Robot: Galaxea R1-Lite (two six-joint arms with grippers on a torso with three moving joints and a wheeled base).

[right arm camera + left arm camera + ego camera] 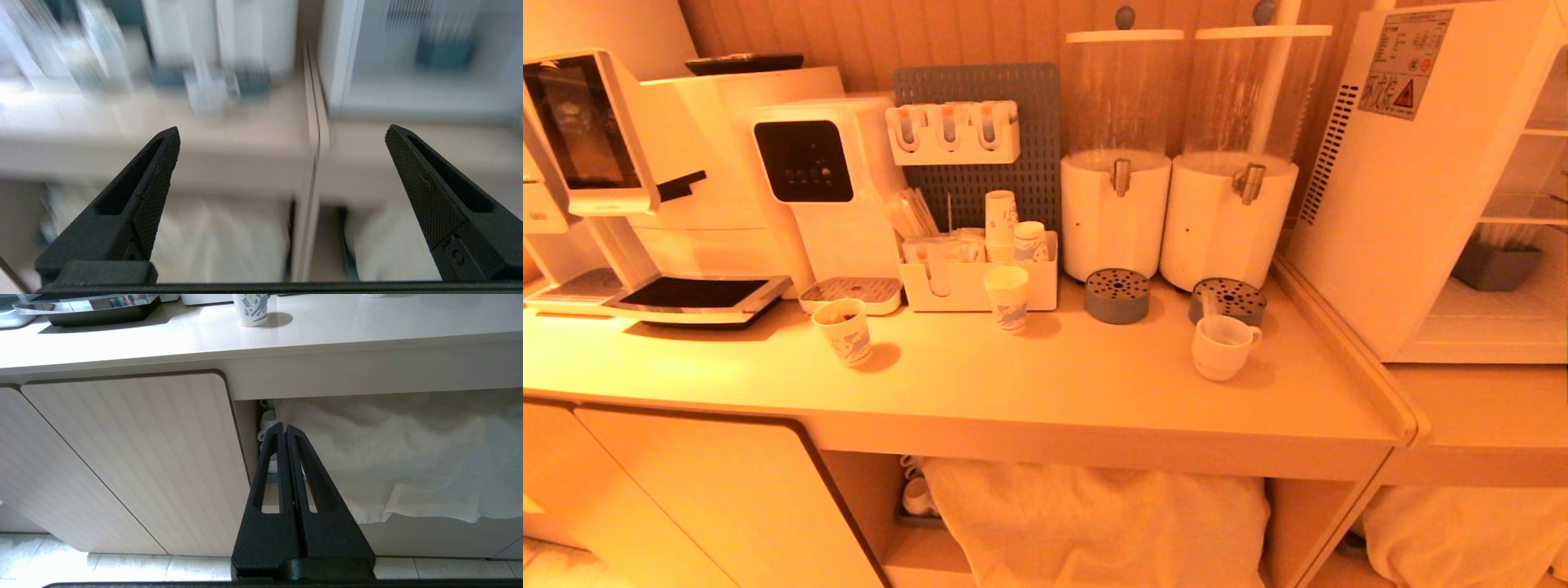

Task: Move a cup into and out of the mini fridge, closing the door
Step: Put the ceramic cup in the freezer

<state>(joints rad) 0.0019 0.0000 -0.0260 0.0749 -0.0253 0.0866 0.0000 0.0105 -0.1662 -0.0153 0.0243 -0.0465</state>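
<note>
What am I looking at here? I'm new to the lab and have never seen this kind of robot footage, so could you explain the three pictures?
These are three cameras on one two-armed robot. The head view looks down at a counter. On it stand a white ceramic cup, two printed paper cups, two drink dispensers and coffee machines at the left. At the right sits the mini fridge; its inside shelves show, and the door is not in view.

The other two views come from cameras on the wrists, looking along the fingers. The left gripper is shut and empty, low in front of the cabinet door. The right gripper is wide open, holds nothing, and faces the counter and fridge; that picture is blurred. Neither arm shows in the head view.
</note>
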